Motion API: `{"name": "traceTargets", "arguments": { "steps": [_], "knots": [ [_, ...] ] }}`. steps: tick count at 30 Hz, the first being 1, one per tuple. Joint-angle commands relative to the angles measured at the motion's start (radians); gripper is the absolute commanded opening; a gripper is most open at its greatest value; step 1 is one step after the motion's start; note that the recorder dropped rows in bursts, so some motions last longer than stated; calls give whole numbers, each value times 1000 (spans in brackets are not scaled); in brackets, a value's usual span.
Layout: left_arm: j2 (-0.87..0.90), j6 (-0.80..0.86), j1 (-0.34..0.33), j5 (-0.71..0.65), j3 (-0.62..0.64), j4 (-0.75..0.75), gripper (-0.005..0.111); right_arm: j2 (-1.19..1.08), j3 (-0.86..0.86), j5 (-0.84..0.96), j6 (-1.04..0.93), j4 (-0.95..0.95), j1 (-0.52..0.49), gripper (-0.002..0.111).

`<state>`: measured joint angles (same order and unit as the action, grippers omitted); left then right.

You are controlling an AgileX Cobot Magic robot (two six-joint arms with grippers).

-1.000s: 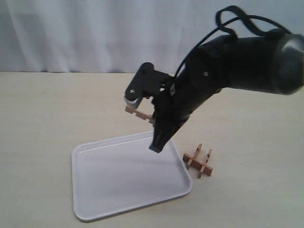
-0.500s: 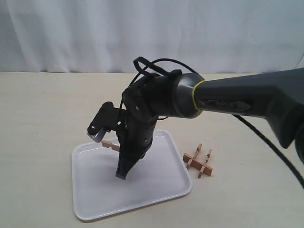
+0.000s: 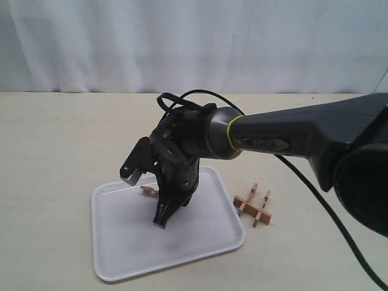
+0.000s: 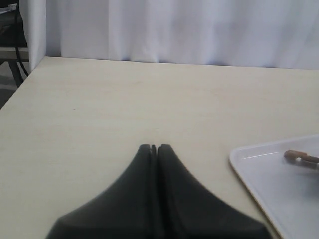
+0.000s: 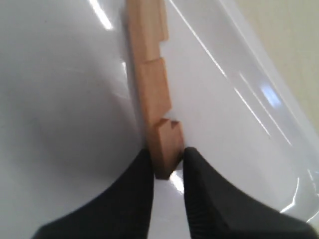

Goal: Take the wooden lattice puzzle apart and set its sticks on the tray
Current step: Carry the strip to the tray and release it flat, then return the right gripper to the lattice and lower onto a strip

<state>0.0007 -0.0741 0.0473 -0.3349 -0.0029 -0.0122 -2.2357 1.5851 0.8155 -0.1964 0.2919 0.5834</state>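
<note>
My right gripper (image 3: 161, 217) reaches across to the white tray (image 3: 121, 260) and points down at its floor. It is opening around one end of a notched wooden stick (image 5: 149, 89), which lies low along the tray's surface. That stick (image 3: 148, 190) pokes out to the left of the gripper. The rest of the wooden lattice puzzle (image 3: 253, 206), three crossed sticks, lies on the table just right of the tray. My left gripper (image 4: 154, 148) is shut and empty above the bare table, left of the tray's corner (image 4: 264, 169).
A white curtain (image 3: 182, 42) hangs behind the beige table (image 3: 54, 139). The right arm's black body and cable (image 3: 291, 136) stretch over the table from the right. The table's edge (image 4: 15, 89) shows in the left wrist view.
The right arm has swung left and down from above the tray's far edge, carrying the stick down close to the tray floor. The puzzle remainder has not moved.
</note>
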Motion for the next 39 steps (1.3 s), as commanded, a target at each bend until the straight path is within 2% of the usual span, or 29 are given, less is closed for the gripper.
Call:
{"name": "traceTargets", "arguments": {
  "steps": [1, 3, 12, 19, 24, 27, 33, 39],
  "knots": [
    [-1, -1, 3, 11, 3, -2, 0, -1, 7, -9, 7, 9, -2, 39],
    [-1, -1, 3, 11, 3, -2, 0, 5, 7, -25, -1, 9, -2, 47],
    [-1, -1, 3, 11, 3, -2, 0, 120, 7, 23, -58, 0, -2, 66],
    [-1, -1, 3, 11, 3, -2, 0, 249, 7, 47, -62, -63, -2, 68],
    [-1, -1, 3, 11, 3, -2, 0, 316, 7, 129, -77, -67, -14, 68],
    [-1, -1, 3, 11, 3, -2, 0, 364, 7, 167, -77, -68, -62, 68],
    [-1, -1, 3, 11, 3, -2, 0, 441, -9, 282, -89, -188, -244, 68],
    [-1, -1, 3, 11, 3, -2, 0, 480, -155, 365, -91, -194, -405, 68]
  ]
}}
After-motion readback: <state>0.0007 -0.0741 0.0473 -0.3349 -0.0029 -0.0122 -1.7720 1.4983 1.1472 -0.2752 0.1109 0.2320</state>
